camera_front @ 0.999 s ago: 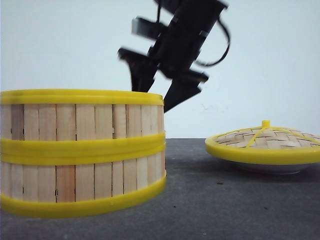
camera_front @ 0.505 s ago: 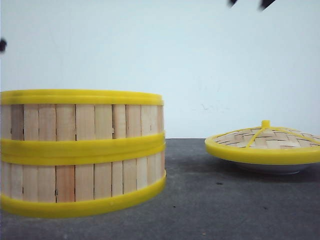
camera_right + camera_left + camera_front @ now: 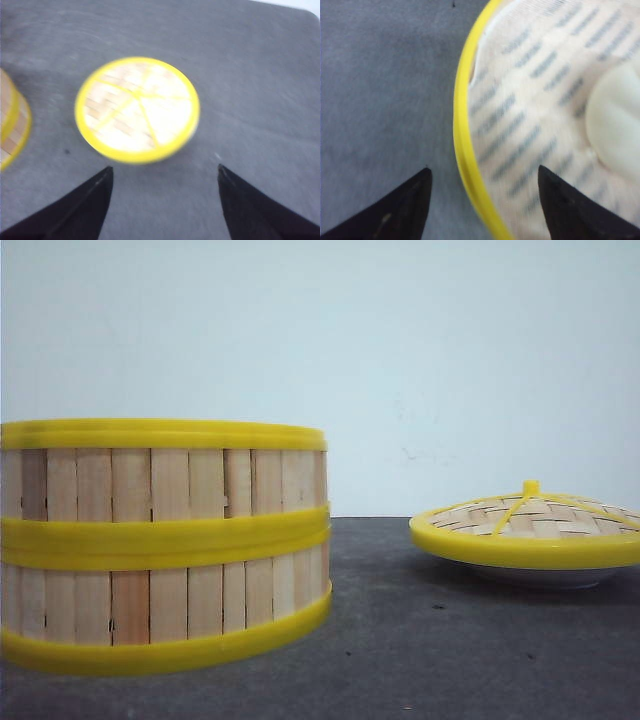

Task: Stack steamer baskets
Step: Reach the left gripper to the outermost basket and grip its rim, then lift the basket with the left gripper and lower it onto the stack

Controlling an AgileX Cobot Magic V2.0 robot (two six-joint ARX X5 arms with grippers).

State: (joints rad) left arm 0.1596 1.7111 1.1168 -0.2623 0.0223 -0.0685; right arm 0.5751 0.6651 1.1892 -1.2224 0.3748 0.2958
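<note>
Left end effector (image 3: 482,200) spread over steamer baskets (image 3: 465,145), right end effector (image 3: 162,200) spread

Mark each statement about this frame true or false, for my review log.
1. Two steamer baskets stand stacked at front-left. True.
2. The woven lid sits on top of that stack. False: it rests apart, to the right, over a white plate.
3. The right pincer is open and holds nothing. True.
4. An arm shows in the front view. False: none is visible there.
5. The left pincer is shut on a yellow rim. False: it is open, its jaws on either side of a basket rim.
</note>
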